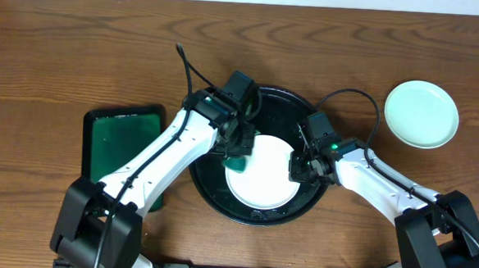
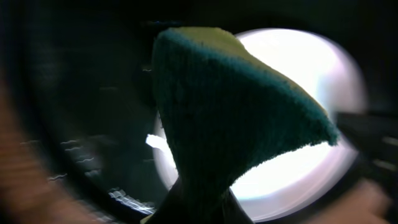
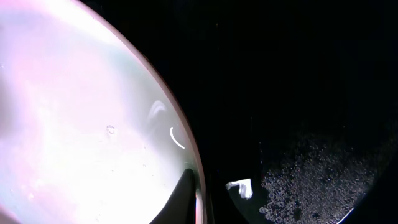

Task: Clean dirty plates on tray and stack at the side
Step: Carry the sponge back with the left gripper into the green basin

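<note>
1. Plates first: a white plate (image 1: 262,180) lies inside the black tray (image 1: 282,112), toward its near side.
2. At that plate's left edge, the left gripper (image 1: 237,149) is clamped tight on a dark green sponge (image 1: 236,162), which hangs over the plate's rim.
3. At the right edge, the right gripper (image 1: 298,166) is closed up against the rim; whether it actually pinches the plate I can't tell.
4. Off to the left, a green tray (image 1: 124,140) sits near the black one.
5. Farthest, to the right, a mint plate (image 1: 421,115) rests alone on the table (image 1: 63,43), well apart from the black tray.
</note>
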Controlling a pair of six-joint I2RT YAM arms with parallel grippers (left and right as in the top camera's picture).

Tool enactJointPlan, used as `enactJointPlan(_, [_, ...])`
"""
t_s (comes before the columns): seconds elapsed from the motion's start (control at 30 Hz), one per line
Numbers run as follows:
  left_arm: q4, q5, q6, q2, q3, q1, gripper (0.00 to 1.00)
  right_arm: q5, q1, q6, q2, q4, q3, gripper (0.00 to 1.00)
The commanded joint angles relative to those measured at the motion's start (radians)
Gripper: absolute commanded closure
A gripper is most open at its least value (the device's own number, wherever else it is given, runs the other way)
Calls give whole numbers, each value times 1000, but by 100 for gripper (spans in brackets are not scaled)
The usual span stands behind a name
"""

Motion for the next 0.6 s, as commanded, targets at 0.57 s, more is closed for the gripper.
enactJointPlan(0.57, [-135,-267,-61,2,-3,578,93,-51,37,10,61,2,-23,99])
